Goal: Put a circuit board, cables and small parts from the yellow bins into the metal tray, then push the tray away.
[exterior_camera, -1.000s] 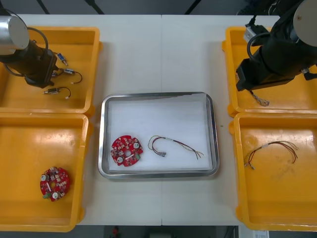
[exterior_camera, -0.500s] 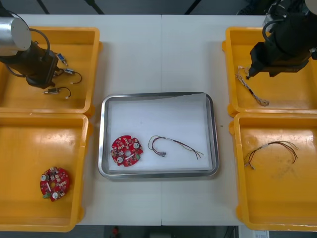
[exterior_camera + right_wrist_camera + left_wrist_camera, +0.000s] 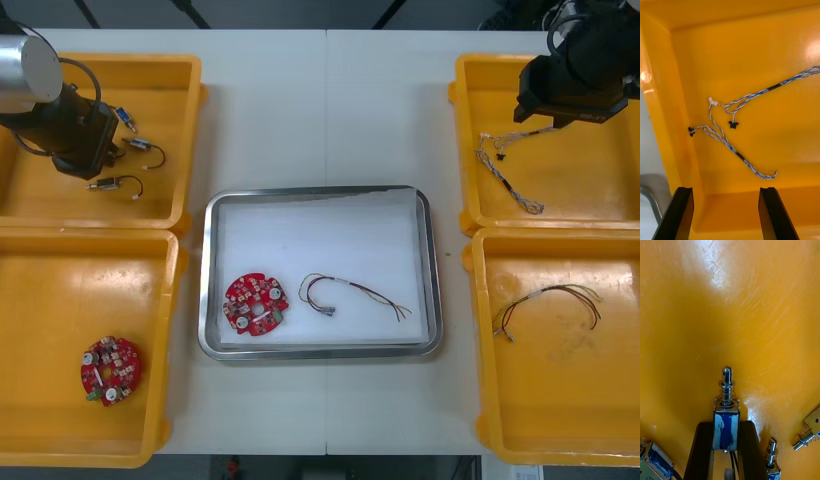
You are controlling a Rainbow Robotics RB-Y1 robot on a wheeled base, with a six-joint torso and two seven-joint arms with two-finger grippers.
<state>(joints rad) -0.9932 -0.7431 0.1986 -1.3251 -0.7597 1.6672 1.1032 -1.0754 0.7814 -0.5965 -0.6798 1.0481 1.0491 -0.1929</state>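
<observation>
Two grippers: L gripper [image 3: 726,433] pinches a small metal part [image 3: 726,420], axis along my fingers, in far-left yellow bin [image 3: 165,95]; metal tray [image 3: 318,191] lies inward. R gripper [image 3: 725,191] open, blue-white cables [image 3: 720,137] ahead of tips.

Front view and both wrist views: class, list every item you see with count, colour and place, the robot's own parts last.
Table: one, light, under everything.
Bins: four, yellow; far left, near left, far right, near right.
Tray: one, shiny metal, white inside, between the bins.
Circuit boards: two, red; one in the tray, one in the near left bin.
Cables: four; two twisted blue and white in the far right bin; red and yellow in the near right bin; a thin one in the tray.
Small metal parts: four, silver and blue, far left bin; three loose, one held.
Left gripper: black fingers, shut on that held part.
Right gripper: black fingers, open, above the blue and white cables.
</observation>
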